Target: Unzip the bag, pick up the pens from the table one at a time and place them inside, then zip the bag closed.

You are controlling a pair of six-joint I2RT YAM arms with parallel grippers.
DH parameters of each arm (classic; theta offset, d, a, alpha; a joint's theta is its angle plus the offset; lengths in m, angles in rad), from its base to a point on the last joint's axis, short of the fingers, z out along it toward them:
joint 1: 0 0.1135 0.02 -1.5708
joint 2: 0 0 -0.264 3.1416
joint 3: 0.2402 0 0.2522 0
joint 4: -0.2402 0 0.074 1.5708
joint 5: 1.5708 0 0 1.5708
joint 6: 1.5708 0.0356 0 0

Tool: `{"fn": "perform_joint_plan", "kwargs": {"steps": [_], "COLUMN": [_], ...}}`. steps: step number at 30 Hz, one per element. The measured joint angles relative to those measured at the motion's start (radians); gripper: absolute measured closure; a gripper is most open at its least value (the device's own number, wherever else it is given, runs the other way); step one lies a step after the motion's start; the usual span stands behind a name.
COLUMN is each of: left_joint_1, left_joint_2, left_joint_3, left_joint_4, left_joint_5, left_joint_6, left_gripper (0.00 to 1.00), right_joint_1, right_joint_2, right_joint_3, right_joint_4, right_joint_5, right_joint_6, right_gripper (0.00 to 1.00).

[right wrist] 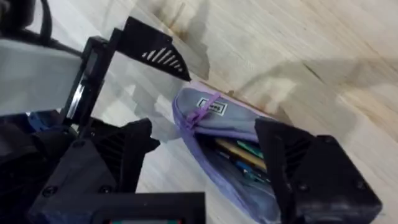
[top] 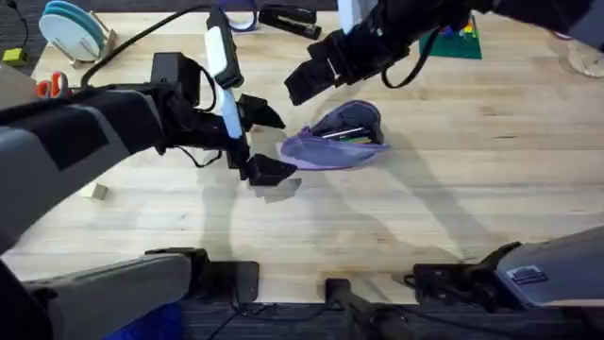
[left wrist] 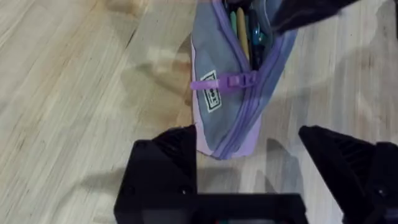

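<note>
1. The small lavender-purple fabric pouch lies on the light wooden butcher-block table, a little right of the centre of the overhead frame, its long axis running left to right.
2. Its zipper is open along the wider right part; a dark pen and other coloured pens lie inside the opening.
3. In the left wrist view the pouch fills the upper middle of the frame, with a purple zipper pull lying across it beside a small white label.
4. The left gripper sits left of centre in the overhead frame, at the pouch's narrow left end. Its black fingers are spread wide apart, one on each side of that end, and grasp nothing.
5. The right gripper comes in from the upper right of the overhead frame and hangs above the pouch's upper-left edge.
6. In the right wrist view its black fingers are parted widely with the pouch between them; they hold nothing.
7. A black stapler lies at the top centre of the overhead frame, and a stack of pale blue plates stands at the upper left.
</note>
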Motion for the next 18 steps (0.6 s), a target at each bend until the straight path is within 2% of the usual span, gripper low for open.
{"fn": "perform_joint_plan", "kwargs": {"steps": [18], "left_joint_1": [0.000], "left_joint_2": [0.000], "left_joint_3": [0.000], "left_joint_4": [0.000], "left_joint_5": [0.000], "left_joint_6": [0.000], "left_gripper": [0.007], "right_joint_1": [0.045], "right_joint_2": [0.112], "right_joint_3": [0.000], "right_joint_4": [0.014], "right_joint_5": [0.000], "right_joint_6": [0.000], "right_gripper": [0.005]}}
